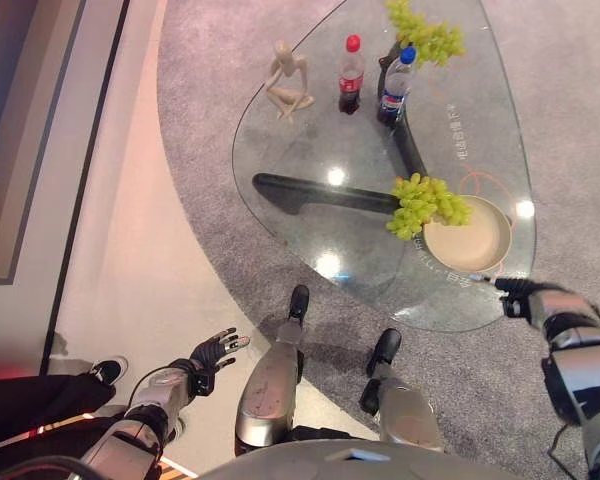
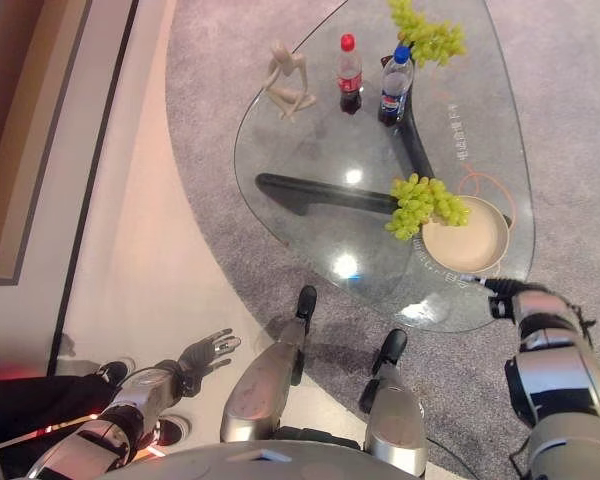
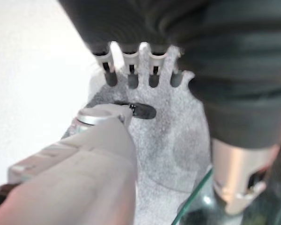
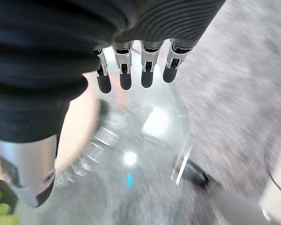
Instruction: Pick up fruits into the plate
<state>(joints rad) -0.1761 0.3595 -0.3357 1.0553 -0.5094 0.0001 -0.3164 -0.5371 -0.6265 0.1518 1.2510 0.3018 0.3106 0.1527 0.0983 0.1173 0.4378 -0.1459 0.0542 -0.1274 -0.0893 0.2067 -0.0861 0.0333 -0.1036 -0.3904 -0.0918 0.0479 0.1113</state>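
Glass coffee table (image 1: 310,150) on grey carpet: green grape bunch (image 1: 424,203) overlaps the beige plate (image 1: 472,240) rim, just ahead of the right hand (image 4: 133,65), fingers straight, empty. Left hand (image 1: 212,352) hangs open, well apart. Grapes look soft, loose; cradle the whole cluster from beneath.

1. Glass table (image 1: 310,215) before me, on grey carpet (image 1: 200,90).
2. Wooden mannequin (image 1: 288,78), seated, at its far left.
3. Red-capped bottle (image 1: 351,76) beside blue-capped bottle (image 1: 396,86), both upright.
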